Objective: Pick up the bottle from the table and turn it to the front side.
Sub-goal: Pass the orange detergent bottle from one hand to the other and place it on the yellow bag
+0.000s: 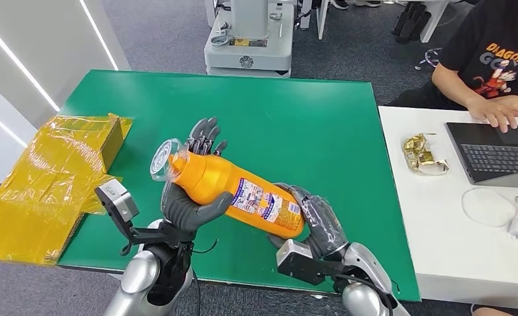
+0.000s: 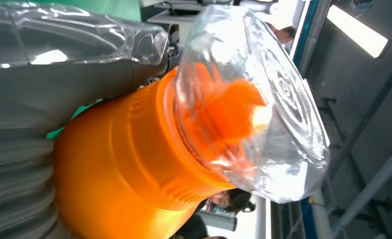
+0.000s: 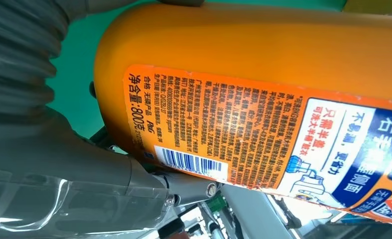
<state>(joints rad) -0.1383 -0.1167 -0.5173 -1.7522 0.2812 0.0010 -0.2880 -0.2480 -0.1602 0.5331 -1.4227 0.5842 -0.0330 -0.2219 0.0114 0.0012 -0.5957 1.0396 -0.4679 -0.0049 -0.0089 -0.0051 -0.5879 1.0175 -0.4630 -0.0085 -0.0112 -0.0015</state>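
Orange bottle (image 1: 236,189) — off table | left hand (image 1: 189,197) + right hand (image 1: 315,220) gripping

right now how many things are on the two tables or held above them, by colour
orange: 1, the bottle, held by the left hand and right hand
yellow: 1, the box at the green table's edge
gold: 1, the wrapper
dark grey: 1, the laptop
white: 1, the cable
total: 5

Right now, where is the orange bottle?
Head view: the orange bottle is held above the green table near its front edge, between left hand and right hand.
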